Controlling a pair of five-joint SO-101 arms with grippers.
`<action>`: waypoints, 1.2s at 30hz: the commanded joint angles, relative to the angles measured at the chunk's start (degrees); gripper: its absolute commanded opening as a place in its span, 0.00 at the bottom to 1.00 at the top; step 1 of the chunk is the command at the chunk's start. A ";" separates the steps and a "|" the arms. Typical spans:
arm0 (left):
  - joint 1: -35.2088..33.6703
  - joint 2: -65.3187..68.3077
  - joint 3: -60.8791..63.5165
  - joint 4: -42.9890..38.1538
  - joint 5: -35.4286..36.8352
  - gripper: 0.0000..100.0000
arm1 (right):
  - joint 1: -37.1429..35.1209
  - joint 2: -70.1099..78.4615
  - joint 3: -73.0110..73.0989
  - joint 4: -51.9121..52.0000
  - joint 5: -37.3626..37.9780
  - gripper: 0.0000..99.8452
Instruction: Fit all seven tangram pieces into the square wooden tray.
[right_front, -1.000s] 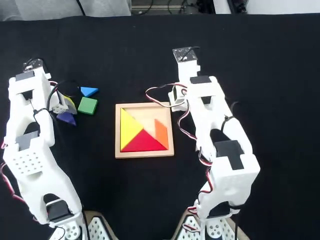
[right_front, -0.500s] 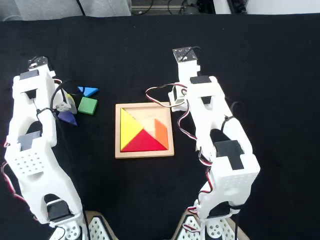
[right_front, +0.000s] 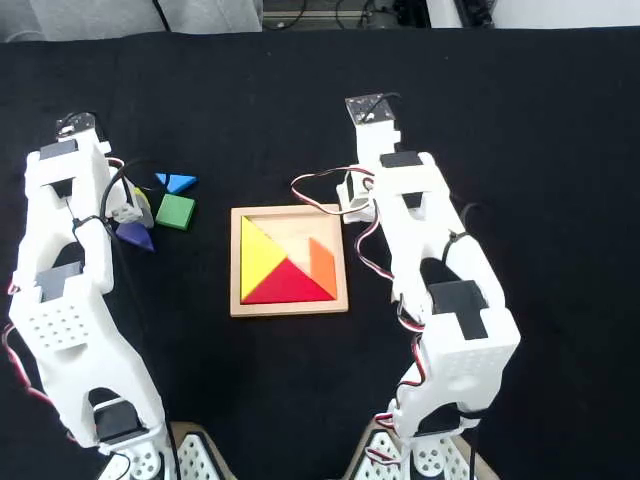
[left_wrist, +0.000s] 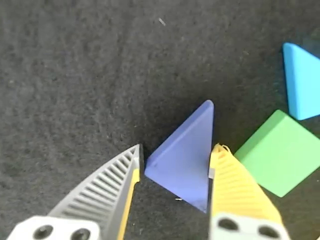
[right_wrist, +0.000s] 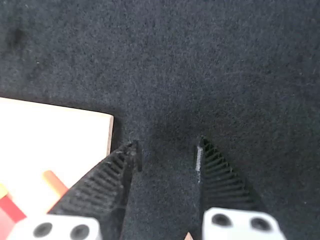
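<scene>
The square wooden tray (right_front: 290, 309) lies mid-table holding a yellow triangle (right_front: 258, 255), a red triangle (right_front: 290, 283) and an orange piece (right_front: 322, 262). Left of it sit a blue triangle (right_front: 178, 182), a green square (right_front: 175, 211) and a purple triangle (right_front: 133, 236). My left gripper (left_wrist: 178, 148) is closed on the purple triangle, low at the cloth, with a finger against each side of it. The green square (left_wrist: 277, 152) and blue triangle (left_wrist: 302, 80) lie just beyond. My right gripper (right_wrist: 167, 147) is open and holds nothing, over bare cloth beside the tray's far right corner (right_wrist: 107, 120).
Black cloth covers the table. The left arm (right_front: 65, 260) stands along the left side, and the right arm (right_front: 440, 290) stands right of the tray with loose cables by its wrist. Bare cloth stretches behind and to the right of the tray.
One second ago the left arm shifted slightly to the right over the purple triangle; it has held still since. The pieces and the right arm have not moved.
</scene>
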 joint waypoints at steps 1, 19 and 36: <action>0.48 -0.35 -1.19 -0.70 0.62 0.20 | 0.79 -0.22 -2.07 -0.70 0.70 0.18; 0.48 -0.26 -1.45 -0.88 0.18 0.07 | 0.79 -0.22 -2.07 -0.70 0.70 0.18; 2.59 -15.56 -21.05 21.80 -1.32 0.07 | 0.97 -0.57 -2.15 -0.62 0.70 0.18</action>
